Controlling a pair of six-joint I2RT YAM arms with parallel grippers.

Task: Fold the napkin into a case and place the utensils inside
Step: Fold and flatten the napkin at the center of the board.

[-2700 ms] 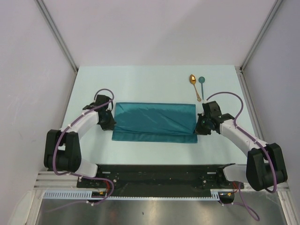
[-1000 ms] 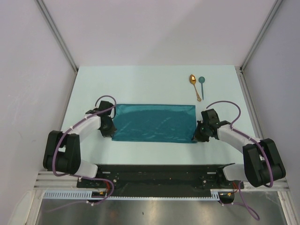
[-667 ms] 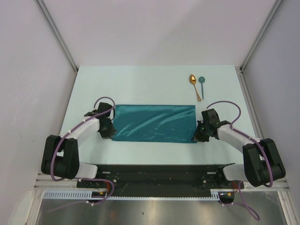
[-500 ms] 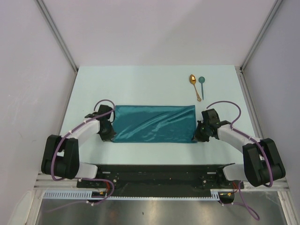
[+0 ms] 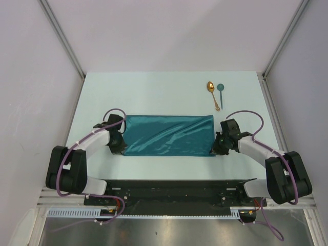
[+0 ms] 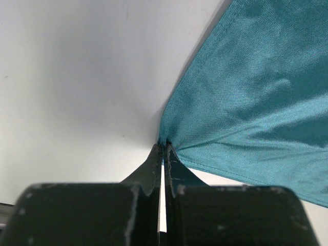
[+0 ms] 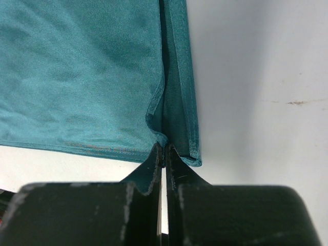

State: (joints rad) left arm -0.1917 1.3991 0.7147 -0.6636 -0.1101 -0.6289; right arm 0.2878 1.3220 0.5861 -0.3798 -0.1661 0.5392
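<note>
While the napkin (image 5: 169, 135) lies folded in a wide band on the tabletop (image 5: 154, 92), the left tool (image 5: 122, 150) pinches its near left corner, the right tool (image 5: 214, 151) its near right corner; gold spoon (image 5: 210, 88) and teal spoon (image 5: 220, 88) rest beyond.

Pale mint counter (image 5: 154, 89), matte; enclosed by white walls (image 5: 169, 31) left, back and right. Aluminium posts (image 5: 62, 38) at far corners. Black base plate (image 5: 174, 187) along near edge, brushed metal sheet (image 5: 174, 230) in front. Small brown scuff (image 7: 302, 102) on counter, right wrist view.
</note>
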